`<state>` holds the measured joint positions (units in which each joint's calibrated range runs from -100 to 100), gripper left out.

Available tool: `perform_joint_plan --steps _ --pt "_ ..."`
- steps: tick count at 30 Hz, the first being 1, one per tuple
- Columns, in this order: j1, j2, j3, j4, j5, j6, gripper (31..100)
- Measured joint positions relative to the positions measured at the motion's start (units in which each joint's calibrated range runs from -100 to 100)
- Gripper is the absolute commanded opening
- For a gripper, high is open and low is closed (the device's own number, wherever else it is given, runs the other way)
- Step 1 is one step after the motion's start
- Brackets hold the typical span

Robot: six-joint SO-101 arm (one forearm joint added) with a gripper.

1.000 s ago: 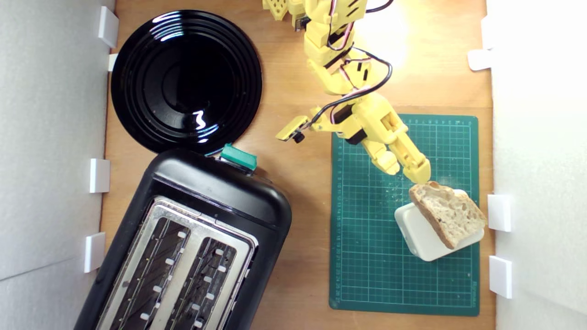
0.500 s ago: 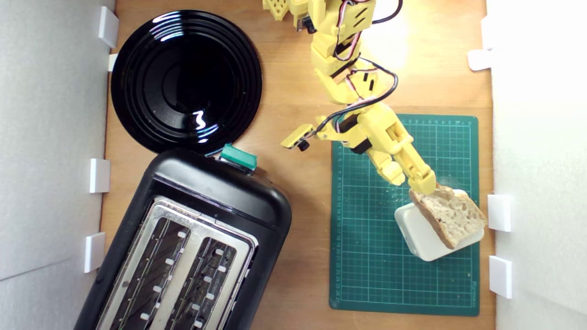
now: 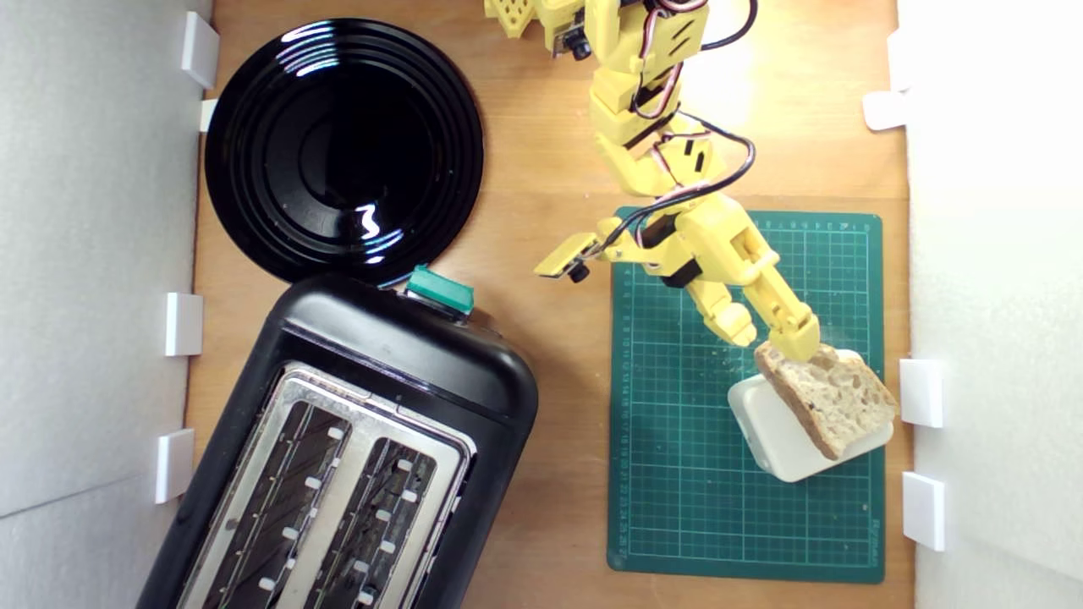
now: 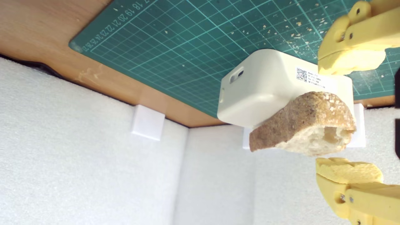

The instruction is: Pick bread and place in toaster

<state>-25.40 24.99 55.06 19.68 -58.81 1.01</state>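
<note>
My yellow plastic pincer (image 3: 774, 338) (image 4: 350, 117) stands open, jaws spread to either side of the near corner of the bread; nothing gripped. In the wrist view one fingertip (image 4: 351, 62) sits on the box side of the slice, the other fingertip (image 4: 347, 170) on the far side, with a gap showing between each tip and the crust. In the exterior view one jaw overlaps the upper corner of the slice; whether it touches I cannot tell.

The slice of pale tan, airy-crumb bread with brown crust (image 3: 829, 393) (image 4: 307, 128) lies tilted on top of a white rounded-corner plastic box (image 3: 774, 436) (image 4: 265, 87), one end overhanging the box edge. A small printed label with a code is visible on the box. The box rests on a green gridded cutting mat (image 3: 677, 474) (image 4: 187, 47) strewn with crumbs, on the wooden tabletop (image 3: 558, 507).

The large black two-slot toaster with silver top plate and green lever knob (image 3: 355, 457) is at the exterior view's lower left, well apart from the bread, both slots empty. A round glossy black plate (image 3: 343, 148) sits just beyond it, its rim next to the toaster's lever end.
</note>
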Motion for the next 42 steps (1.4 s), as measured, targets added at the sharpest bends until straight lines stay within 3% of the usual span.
perform_joint_plan --steps 42 --pt "-2.29 5.88 -11.00 -0.36 1.69 0.00 88.3"
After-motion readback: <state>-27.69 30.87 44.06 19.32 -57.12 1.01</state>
